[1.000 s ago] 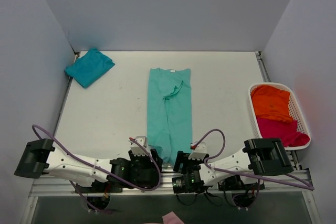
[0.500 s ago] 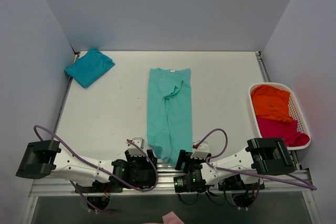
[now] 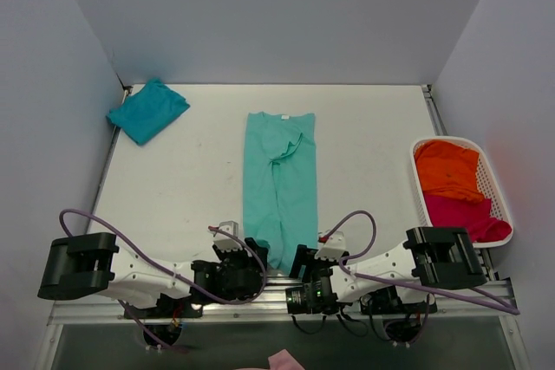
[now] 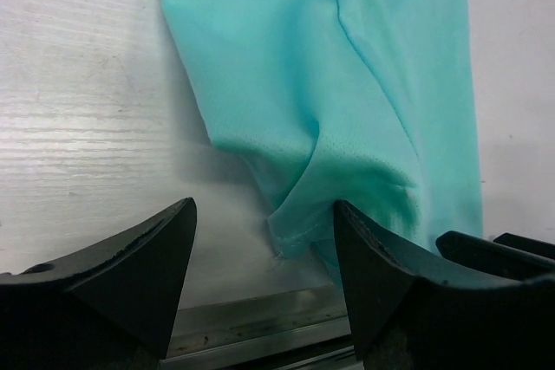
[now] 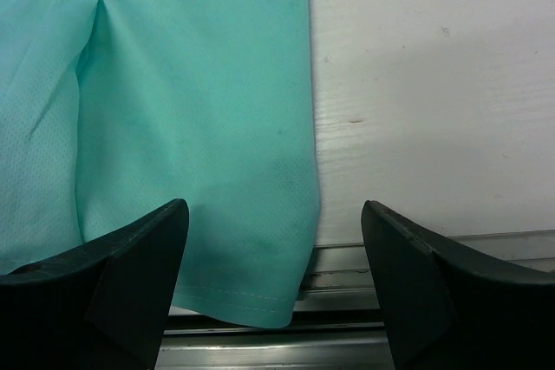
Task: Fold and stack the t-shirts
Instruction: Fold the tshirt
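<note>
The mint-green t-shirt (image 3: 279,186) lies folded lengthwise into a long strip in the table's middle, neck label at the far end, hem at the near edge. My left gripper (image 3: 251,257) is open at the hem's left corner; in the left wrist view the gripper (image 4: 264,253) has the bunched hem corner (image 4: 295,231) between its fingers. My right gripper (image 3: 302,262) is open at the hem's right corner; in the right wrist view the gripper (image 5: 273,244) straddles the hem (image 5: 251,301), which overhangs the table edge. A folded teal t-shirt (image 3: 147,110) lies at the far left corner.
A white basket (image 3: 494,188) at the right edge holds an orange shirt (image 3: 447,171) and a magenta shirt (image 3: 464,214). A metal rail (image 5: 390,257) runs along the table's near edge under both grippers. Grey walls close in the table on three sides.
The left arm has shifted right, bringing its gripper to the hem's left corner. The right gripper has barely moved. The shirts lie as before.
</note>
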